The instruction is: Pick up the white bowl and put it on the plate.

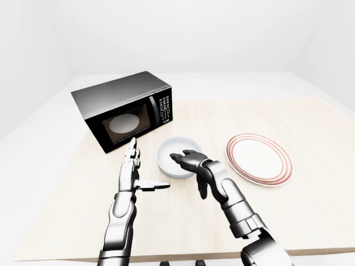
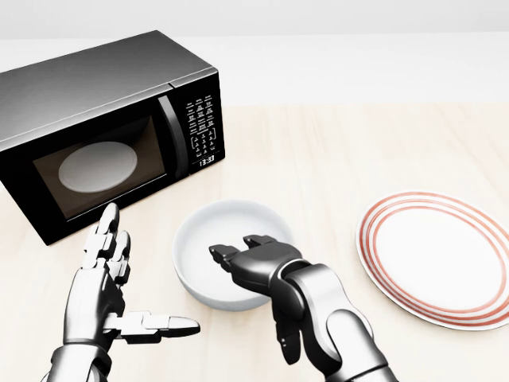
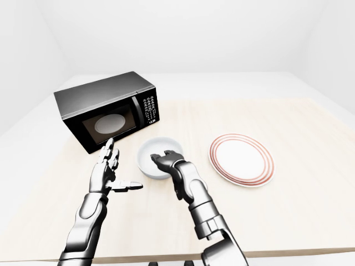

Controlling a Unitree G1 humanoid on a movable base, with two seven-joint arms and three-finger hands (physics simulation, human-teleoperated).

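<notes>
Though only a few things sit on the counter (image 1: 310, 127), the count is short: 1 white bowl (image 2: 199, 247), 1 plate (image 2: 433, 255) w/ red rings, 1 black microwave (image 2: 95, 127), plus 2 hands. The white bowl stands on the counter betw. the microwave and the plate, apart from both, below-right of the microwave door in the head view. Right hand (image 2: 258, 267) hangs over the bowl's lower-right rim; its fingers (image 2: 227, 256) curl down into the bowl's inside while the thumb drops outside the rim toward the view's bottom. Can't tell if they actually touch or pinch the rim. Left hand (image 2: 107, 278) is left of the bowl, clear of it, fingers spread straight, thumb pointing right, holding nothing.

Hidden: bowl's lower-right rim is behind the right hand; microwave's left end is cut by the head view's edge; plate's right edge is nearly clipped there. Clock digits on the microwave panel read 13:33. A pale round turntable shows through the door.

Room: bare counter lies right of and above the plate; counter's near edge shows under the arms in the eye views.
</notes>
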